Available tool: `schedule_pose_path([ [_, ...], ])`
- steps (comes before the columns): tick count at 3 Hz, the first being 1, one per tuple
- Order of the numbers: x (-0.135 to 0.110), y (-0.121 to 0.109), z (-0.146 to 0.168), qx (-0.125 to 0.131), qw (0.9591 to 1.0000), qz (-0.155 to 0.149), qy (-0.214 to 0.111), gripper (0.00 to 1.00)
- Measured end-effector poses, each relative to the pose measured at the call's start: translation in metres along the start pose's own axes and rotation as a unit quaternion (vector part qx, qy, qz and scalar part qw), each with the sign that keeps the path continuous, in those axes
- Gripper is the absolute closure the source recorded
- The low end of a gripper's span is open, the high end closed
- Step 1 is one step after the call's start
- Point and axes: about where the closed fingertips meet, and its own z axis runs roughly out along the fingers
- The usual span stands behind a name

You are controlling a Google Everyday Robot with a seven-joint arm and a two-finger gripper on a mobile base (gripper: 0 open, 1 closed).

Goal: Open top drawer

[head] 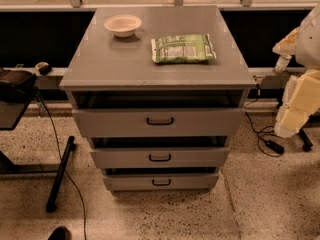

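The grey cabinet [125,69] stands in the middle of the camera view with three drawers. The top drawer [110,123] is the widest, with a small black pull handle [160,121] at its centre. Its front stands a little out from the cabinet, with a dark gap above it. My gripper [281,63] is at the far right, beside the cabinet's upper right corner, on the pale arm [300,101]. It is well away from the handle and holds nothing that I can see.
A white bowl [123,24] and a green snack bag [183,48] lie on the cabinet top. The middle drawer [115,158] and the bottom drawer [125,183] sit below. A black stand [60,174] and cables are on the floor at left, a power adapter [272,145] at right.
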Motion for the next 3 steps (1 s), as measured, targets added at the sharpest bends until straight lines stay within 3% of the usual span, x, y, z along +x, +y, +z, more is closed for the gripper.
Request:
schedule_pose_path([
  [1,-0.001,0.000,0.001,0.005,1.0000,-0.001,0.001,0.00],
  [2,-0.003,0.008,0.020,0.024,0.9994,-0.025,0.006,0.00],
  [3,0.006,0.027,0.079,0.010,0.9989,-0.045,-0.005,0.00],
])
